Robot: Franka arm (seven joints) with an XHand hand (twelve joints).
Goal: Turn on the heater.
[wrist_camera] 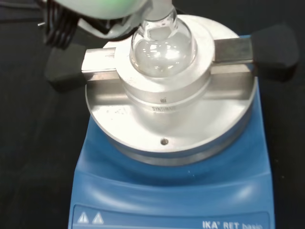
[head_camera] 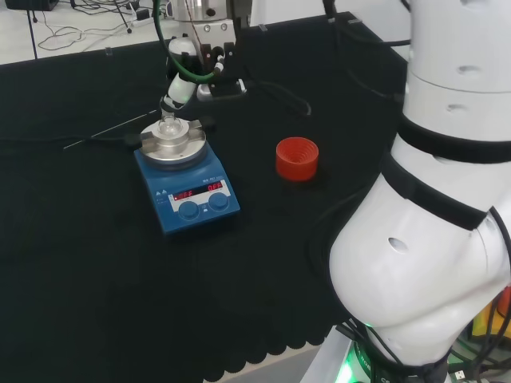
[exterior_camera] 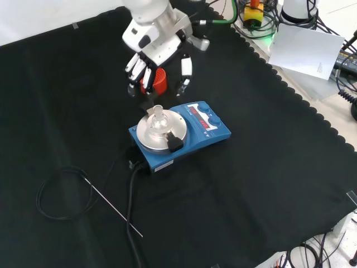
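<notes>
Two knobs on the heavy, rigid blue heater at mid-cloth should turn stiffly, best pinched by the rim; hand hovers above, fingers relaxed, holding nothing.

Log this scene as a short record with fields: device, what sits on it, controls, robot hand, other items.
device: blue hotplate heater on the black cloth
on it: clear round-bottom flask seated in a metal heating block
controls: two blue knobs under red displays, untouched
robot hand: robot hand hangs above and behind the heater in the front view, fingers relaxed, holding nothing
other items: red ribbed ring stand to the heater's right in the head view; thin metal probe on a black cable
</notes>
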